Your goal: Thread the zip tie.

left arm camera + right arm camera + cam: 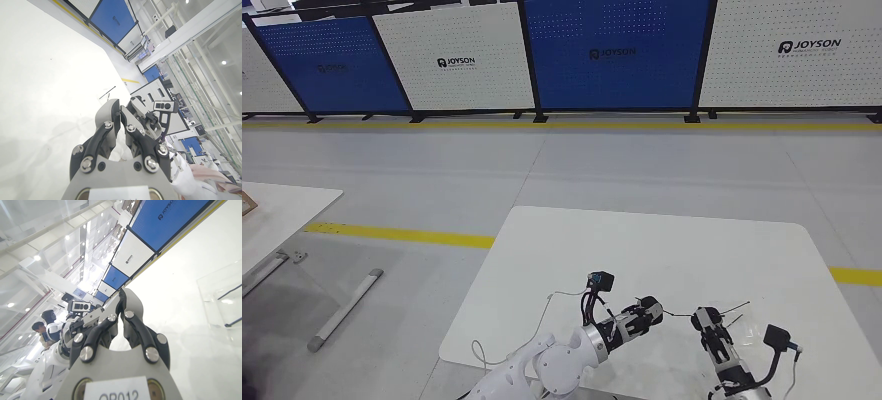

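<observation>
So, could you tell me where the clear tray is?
In the top view, the clear tray sits on the table, just right of the right gripper.

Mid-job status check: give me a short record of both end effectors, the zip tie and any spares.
left end effector: shut on zip tie
right end effector: shut, at the tie's other end
spare zip ties: lying in clear tray
clear tray: on table by right arm, spare zip ties inside
</observation>
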